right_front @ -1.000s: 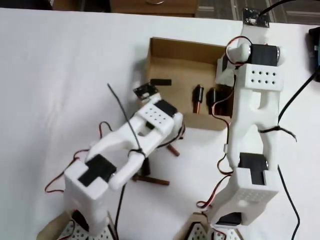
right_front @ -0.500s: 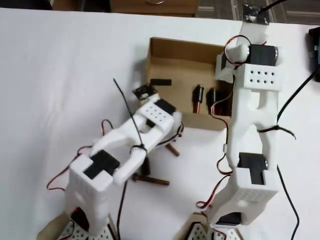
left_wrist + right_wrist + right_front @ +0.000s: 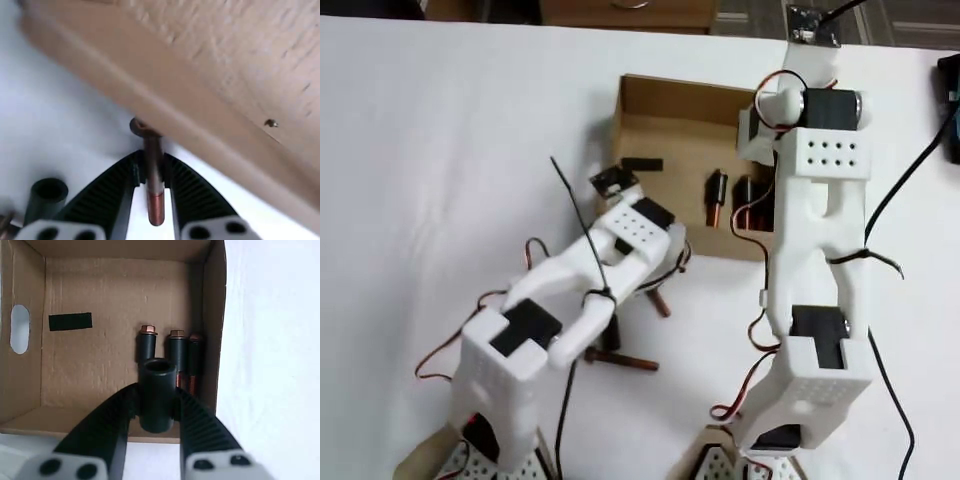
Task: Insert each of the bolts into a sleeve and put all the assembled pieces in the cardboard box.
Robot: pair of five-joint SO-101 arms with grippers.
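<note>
Copper bolt (image 3: pixel 155 200) pinched in your left gripper (image 3: pixel 152 160) beside the cardboard box (image 3: pixel 240 60); right wrist view reveals your right gripper (image 3: pixel 156 390) clasping a black sleeve (image 3: pixel 157 372) above it.

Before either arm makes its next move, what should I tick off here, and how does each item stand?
1. Left gripper shut on bolt: ok.
2. Right gripper shut on sleeve: ok.
3. Open end of that sleeve showing: ok.
4. Bolt lined up with that sleeve: not ok; the sleeve hangs over the cardboard box, the bolt is outside its wall.
5. All parts boxed: not ok; spare sleeve and loose bolt are on the table.
</note>
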